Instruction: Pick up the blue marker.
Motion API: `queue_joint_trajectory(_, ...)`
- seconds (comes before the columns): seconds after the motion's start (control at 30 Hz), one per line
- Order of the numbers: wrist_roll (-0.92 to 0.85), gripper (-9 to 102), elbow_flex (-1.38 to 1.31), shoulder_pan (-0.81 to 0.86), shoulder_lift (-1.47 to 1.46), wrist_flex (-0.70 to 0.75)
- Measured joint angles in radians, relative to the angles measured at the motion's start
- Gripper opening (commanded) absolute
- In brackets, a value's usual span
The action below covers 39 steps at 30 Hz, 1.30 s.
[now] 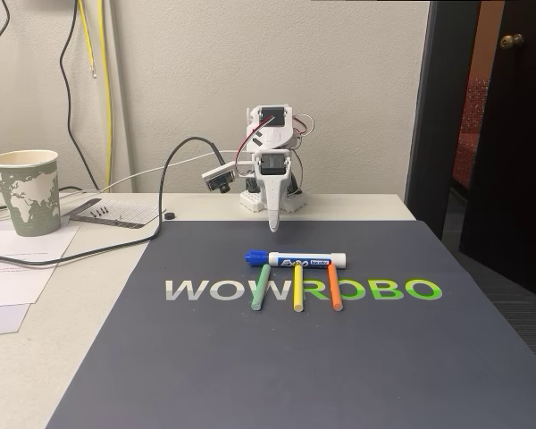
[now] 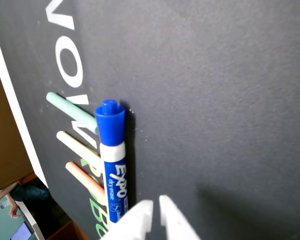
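On the bare table beside a dark mat, a paper cup stands at far left in the fixed view. Centrally, the blue marker lies crosswise, touching the far ends of 3 coloured sticks. Behind it, the gripper points down, fingers nearly closed, holding nothing.

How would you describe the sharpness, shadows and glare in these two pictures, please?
Fixed view: evenly lit and sharp, no strong glare; the blue marker casts almost no shadow on the dark mat. Wrist view: the marker is crisp with a narrow shadow along its right side, while the gripper tips at the bottom edge look bright and slightly soft.
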Motion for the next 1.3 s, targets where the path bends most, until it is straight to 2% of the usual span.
queue_joint_trajectory(0.13, 0.0, 0, 0.002, 0.044, 0.0, -0.008)
queue_joint_trajectory(1.3, -0.003, 0, 0.002, 0.048, 0.0, -0.009)
